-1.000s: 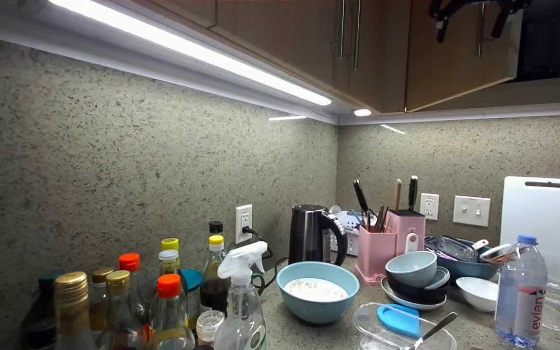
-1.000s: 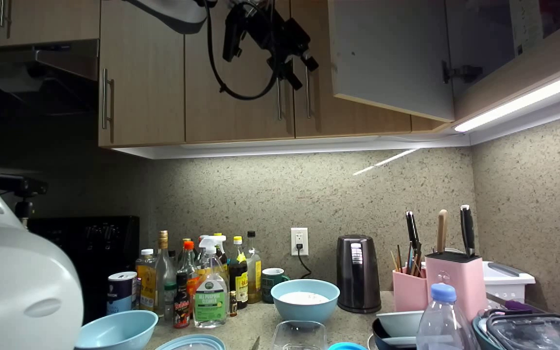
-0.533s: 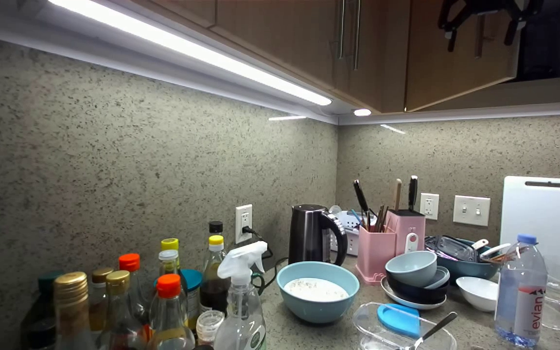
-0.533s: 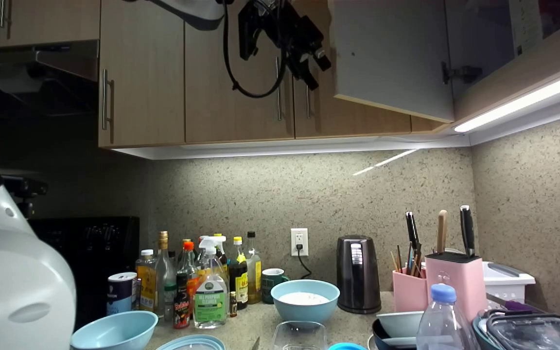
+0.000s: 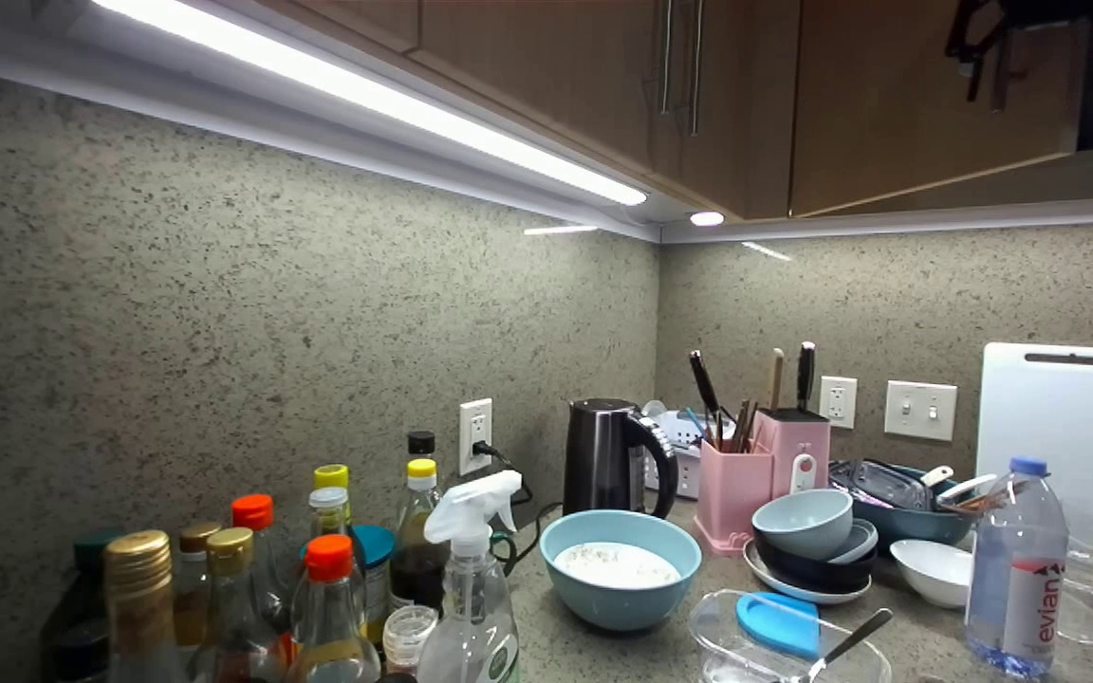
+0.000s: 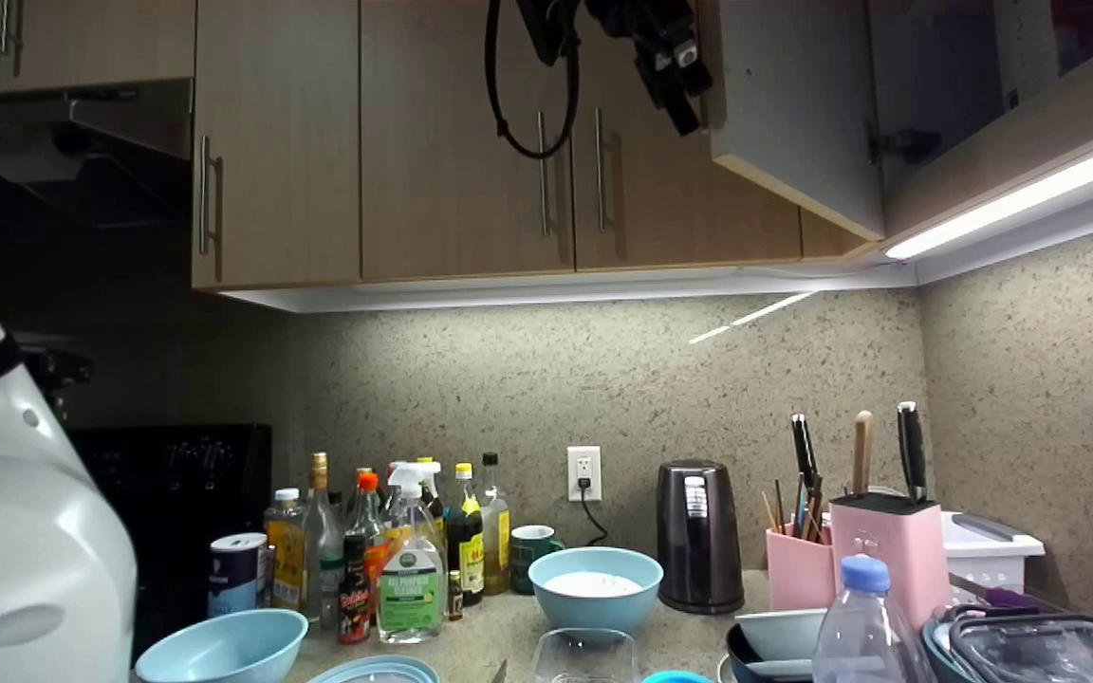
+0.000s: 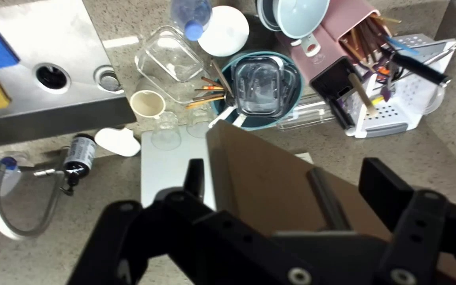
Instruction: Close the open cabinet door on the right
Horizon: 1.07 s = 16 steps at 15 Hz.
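Overhead on the right, the cabinet door (image 6: 798,104) stands ajar in both exterior views, a dark interior showing past it. The gripper (image 7: 285,174) is up by the door's free edge, its jaws spread wide apart. In the wrist view the bar handle (image 7: 329,200) shows between them; whether either side touches the wood is hard to tell. Below, in an exterior view, a dark kettle (image 6: 700,536) stands upright on the counter (image 6: 684,637), left of the pink knife block (image 6: 898,560), and a light-blue bowl (image 6: 596,605) with something white inside sits nearer, left of the kettle. Near on the right is an upright blue-capped bottle (image 6: 864,621).
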{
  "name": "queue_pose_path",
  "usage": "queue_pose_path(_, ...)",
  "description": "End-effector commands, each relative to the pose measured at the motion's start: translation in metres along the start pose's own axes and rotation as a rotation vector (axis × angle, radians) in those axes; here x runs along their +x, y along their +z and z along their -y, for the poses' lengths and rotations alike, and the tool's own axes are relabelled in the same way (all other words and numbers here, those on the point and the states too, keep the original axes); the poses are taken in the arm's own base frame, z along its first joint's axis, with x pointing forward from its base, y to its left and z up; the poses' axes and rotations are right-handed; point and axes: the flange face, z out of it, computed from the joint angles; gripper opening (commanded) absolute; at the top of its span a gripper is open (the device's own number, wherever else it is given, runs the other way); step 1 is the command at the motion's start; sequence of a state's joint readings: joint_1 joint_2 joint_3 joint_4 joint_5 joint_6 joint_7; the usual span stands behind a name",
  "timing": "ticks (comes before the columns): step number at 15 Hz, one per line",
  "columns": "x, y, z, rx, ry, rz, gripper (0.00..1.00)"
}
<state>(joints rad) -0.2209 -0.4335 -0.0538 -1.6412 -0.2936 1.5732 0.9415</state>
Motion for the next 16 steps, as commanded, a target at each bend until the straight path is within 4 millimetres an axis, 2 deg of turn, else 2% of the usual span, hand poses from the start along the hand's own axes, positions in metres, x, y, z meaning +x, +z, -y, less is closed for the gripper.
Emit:
queue_pose_path(1,0.036,0.008,-0.049,-0.033,0.173,0.088,1.00)
queue_pose_path(2,0.041,0.009,-0.054,-0.034,0.219,0.103,1.00)
queue_pose_path(3,0.038,0.011,-0.041,-0.026,0.135,0.061,1.00)
queue_pose_path(5,0.044,0.012,-0.049,-0.029,0.153,0.065,1.00)
queue_pose_path(8,0.038,0.011,-0.041,-0.029,0.136,0.064,1.00)
queue_pose_path(15,0.038,0.011,-0.041,-0.029,0.135,0.064,1.00)
queue_pose_path(16,0.046,0.013,-0.042,-0.033,0.208,0.058,1.00)
